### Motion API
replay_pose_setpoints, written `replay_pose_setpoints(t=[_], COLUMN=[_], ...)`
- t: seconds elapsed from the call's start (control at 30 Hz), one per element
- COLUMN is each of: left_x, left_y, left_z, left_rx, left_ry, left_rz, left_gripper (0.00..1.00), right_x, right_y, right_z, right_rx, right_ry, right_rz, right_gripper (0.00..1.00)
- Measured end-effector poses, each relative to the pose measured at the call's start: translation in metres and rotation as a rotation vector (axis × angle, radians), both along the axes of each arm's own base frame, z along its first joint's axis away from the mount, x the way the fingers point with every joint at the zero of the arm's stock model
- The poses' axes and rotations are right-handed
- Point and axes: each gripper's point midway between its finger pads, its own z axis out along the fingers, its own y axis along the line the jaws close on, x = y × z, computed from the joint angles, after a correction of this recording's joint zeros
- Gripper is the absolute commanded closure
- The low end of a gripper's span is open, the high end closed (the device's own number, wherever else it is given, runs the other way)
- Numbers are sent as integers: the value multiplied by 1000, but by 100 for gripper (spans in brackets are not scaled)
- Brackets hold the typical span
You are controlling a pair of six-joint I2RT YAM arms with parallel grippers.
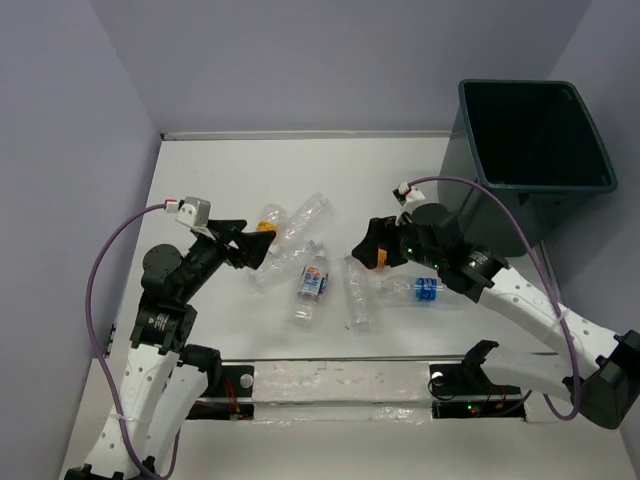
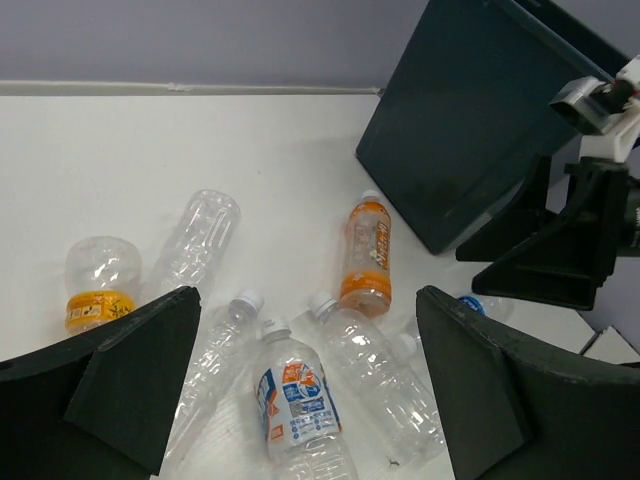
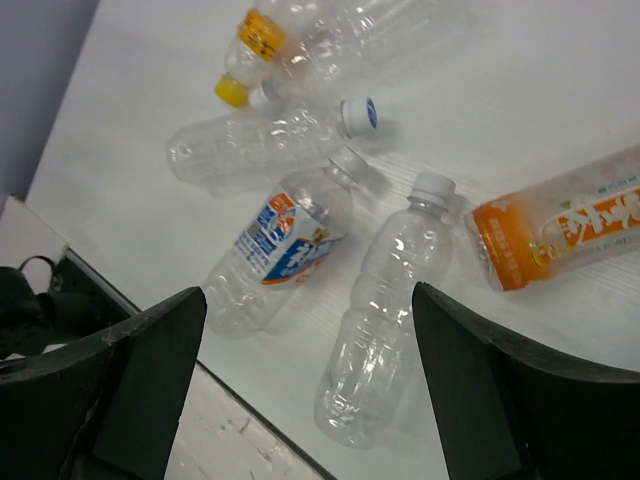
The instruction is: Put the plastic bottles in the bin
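Several clear plastic bottles lie on their sides mid-table. They include a blue-and-orange-labelled bottle (image 1: 312,284) (image 2: 295,400) (image 3: 282,248), a plain clear bottle (image 1: 358,296) (image 2: 378,375) (image 3: 385,320), an orange-labelled bottle (image 2: 367,250) (image 3: 560,230), a yellow-capped bottle (image 1: 268,219) (image 3: 255,48) and a blue-labelled bottle (image 1: 418,290). The dark bin (image 1: 535,140) (image 2: 470,120) stands at the far right. My left gripper (image 1: 254,250) (image 2: 305,330) is open and empty, above the left side of the pile. My right gripper (image 1: 371,249) (image 3: 310,300) is open and empty, above the pile's right side.
Two more clear bottles (image 1: 306,214) (image 1: 283,264) lie at the left of the pile. Grey walls close the table at the back and left. The near table edge (image 3: 250,420) shows below the right gripper. Purple cables loop over both arms.
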Motion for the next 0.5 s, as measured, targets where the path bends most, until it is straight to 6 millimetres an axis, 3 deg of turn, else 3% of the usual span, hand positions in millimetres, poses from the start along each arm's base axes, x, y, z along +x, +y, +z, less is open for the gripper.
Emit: replay_pose_setpoints(t=[0.2,0.33,0.5], left_x=[-3,-5,-8], left_y=[-3,-9,-21], left_z=[0,-1,-20], left_rx=[-5,-32,-45], left_ry=[3,32,141], left_rz=[-21,-58,-127], left_gripper=[1,1,1], right_x=[-1,3,4], right_y=[-15,-21,-21], right_z=[-61,-78,-100], right_rx=[-156,-214,-288], right_ry=[106,129,159], right_rz=[-69,-105,-119], right_gripper=[11,11,11])
